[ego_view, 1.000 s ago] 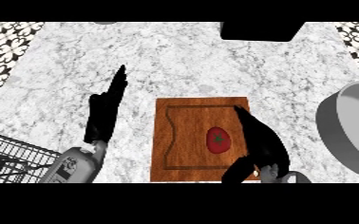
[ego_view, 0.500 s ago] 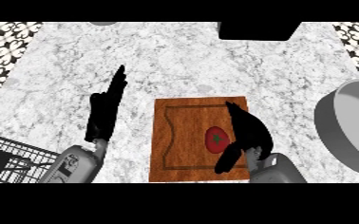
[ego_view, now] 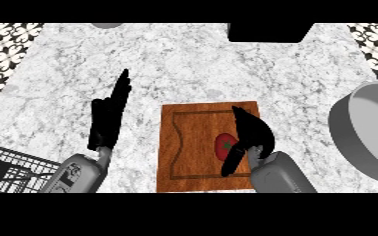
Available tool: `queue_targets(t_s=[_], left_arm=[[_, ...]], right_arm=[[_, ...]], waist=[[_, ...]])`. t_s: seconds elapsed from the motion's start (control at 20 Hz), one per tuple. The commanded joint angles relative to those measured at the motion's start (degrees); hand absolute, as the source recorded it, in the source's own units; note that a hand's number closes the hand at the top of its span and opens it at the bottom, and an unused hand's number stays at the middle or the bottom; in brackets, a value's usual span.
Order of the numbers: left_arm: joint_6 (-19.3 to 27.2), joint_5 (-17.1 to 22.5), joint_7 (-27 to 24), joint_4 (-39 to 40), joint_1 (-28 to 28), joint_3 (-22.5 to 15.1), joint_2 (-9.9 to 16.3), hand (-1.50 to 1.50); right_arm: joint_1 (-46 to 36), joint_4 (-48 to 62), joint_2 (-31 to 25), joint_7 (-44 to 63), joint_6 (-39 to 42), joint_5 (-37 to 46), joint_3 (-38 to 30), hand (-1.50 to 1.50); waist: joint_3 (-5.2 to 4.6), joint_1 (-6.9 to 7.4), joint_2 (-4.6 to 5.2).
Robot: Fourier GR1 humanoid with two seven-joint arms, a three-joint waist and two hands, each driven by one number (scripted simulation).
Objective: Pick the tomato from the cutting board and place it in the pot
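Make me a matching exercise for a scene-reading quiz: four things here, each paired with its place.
1 tomato
2 pot
3 left hand
4 cutting board

A at the view's right edge
B on the board, beside the right hand
C open over bare counter, left of the board
D low in the view's middle

Pairs: 1-B, 2-A, 3-C, 4-D
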Motion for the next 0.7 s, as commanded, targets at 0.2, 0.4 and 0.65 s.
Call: queue_targets(t_s=[0.2,0.4,0.65], left_arm=[[-3.2,-1.9,-3.4,1.7,8.3,3.8,11.8,0.00],[-4.3,-1.4,-2.5,1.5,6.4,5.2,12.6,0.00],[-4.6,-1.1,-2.3,0.1,7.6,5.1,13.1,0.00]], right_arm=[[-2.3,4.4,2.4,5.1,2.5,0.9,-0.8,-1.50],[-2.2,7.9,3.2,2.1,2.2,1.4,-0.6,-1.50],[-2.8,9.0,3.3,-1.0,1.8,3.8,1.5,1.50]], waist=[[-1.10,0.70,-0.04],[-1.06,0.71,0.12],[-1.03,1.18,-0.09]])
